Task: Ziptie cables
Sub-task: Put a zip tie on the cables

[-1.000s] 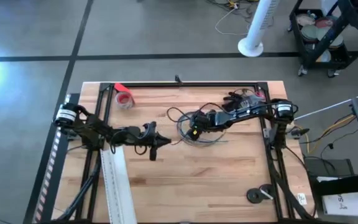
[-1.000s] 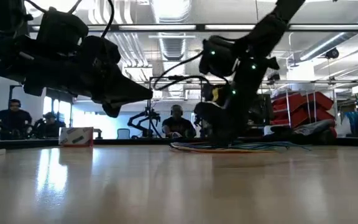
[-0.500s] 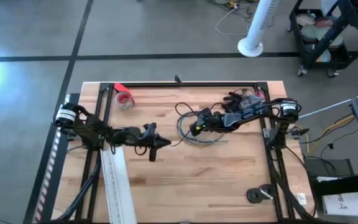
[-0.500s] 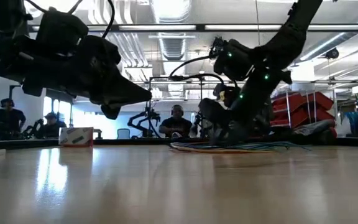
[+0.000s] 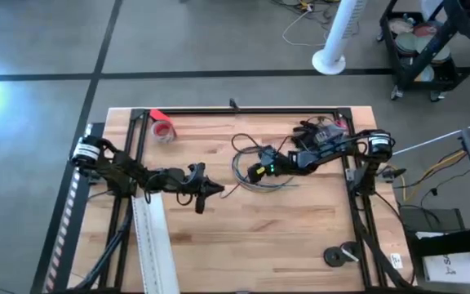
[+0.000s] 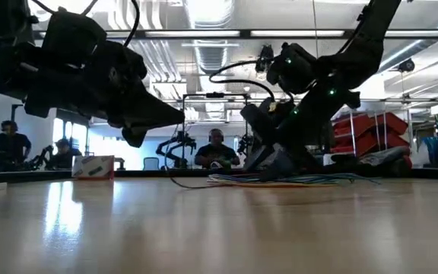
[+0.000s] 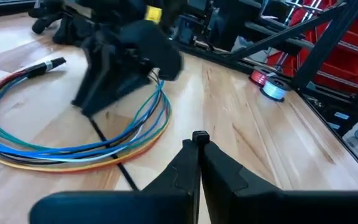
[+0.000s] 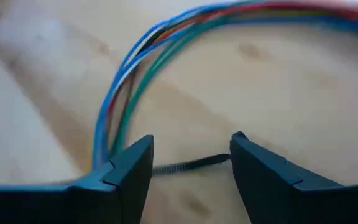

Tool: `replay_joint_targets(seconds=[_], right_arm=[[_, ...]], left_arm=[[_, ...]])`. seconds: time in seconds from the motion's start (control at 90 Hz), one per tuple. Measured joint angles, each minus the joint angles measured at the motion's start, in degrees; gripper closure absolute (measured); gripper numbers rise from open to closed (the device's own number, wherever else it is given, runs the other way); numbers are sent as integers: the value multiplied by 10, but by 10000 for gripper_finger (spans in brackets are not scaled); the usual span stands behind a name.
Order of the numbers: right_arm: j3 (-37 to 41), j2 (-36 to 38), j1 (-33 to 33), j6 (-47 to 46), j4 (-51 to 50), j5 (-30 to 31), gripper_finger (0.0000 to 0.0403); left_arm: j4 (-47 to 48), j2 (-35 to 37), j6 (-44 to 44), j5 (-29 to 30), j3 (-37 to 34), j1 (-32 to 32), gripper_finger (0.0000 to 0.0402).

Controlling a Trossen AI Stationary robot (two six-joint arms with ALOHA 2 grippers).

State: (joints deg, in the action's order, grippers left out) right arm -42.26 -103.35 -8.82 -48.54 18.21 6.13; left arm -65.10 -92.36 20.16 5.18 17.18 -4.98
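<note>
i am holding my right claw (image 8: 191, 155) wide open and empty over a black zip tie (image 8: 188, 165) beside the looped cables (image 5: 251, 175) mid-table, while my left claw (image 7: 197, 146) is hanging closed, holding one end of the zip tie.

Around your light wooden bench (image 5: 243, 237) you have a grey concrete floor (image 5: 39, 41) crossed by dark seams. A white pedestal fan (image 5: 336, 37) stands beyond it, beside a black wheeled cart (image 5: 431, 45). Long ceiling strip lights (image 6: 192, 33) glow overhead; red storage bins (image 6: 367, 125) line the far wall.
</note>
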Motion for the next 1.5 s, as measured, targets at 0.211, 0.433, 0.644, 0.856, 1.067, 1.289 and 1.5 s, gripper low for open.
replay_joint_targets(seconds=[0.211, 0.433, 0.644, 0.856, 1.067, 1.289, 1.5], right_arm=[[1, 8, 3, 14, -5, 2, 214], [2, 79, -4, 23, -113, 37, 216], [3, 128, 8, -6, -196, 54, 217], [4, 129, 13, -14, -211, 90, 220], [6, 117, 34, -65, -221, 71, 220], [8, 97, 52, -85, -248, 92, 220], [8, 94, 51, -85, -256, 107, 224]], left_arm=[[0, 0, 3, 2, 0, -2, 402], [0, 0, 3, 8, 0, -2, 402], [-2, -1, 3, 32, 0, -3, 402], [-4, -1, 9, 40, 0, -4, 402], [-4, -11, 15, 64, 8, -9, 402], [-5, -71, 19, 63, 46, -12, 402], [-3, -131, 23, 45, 85, -12, 402]])
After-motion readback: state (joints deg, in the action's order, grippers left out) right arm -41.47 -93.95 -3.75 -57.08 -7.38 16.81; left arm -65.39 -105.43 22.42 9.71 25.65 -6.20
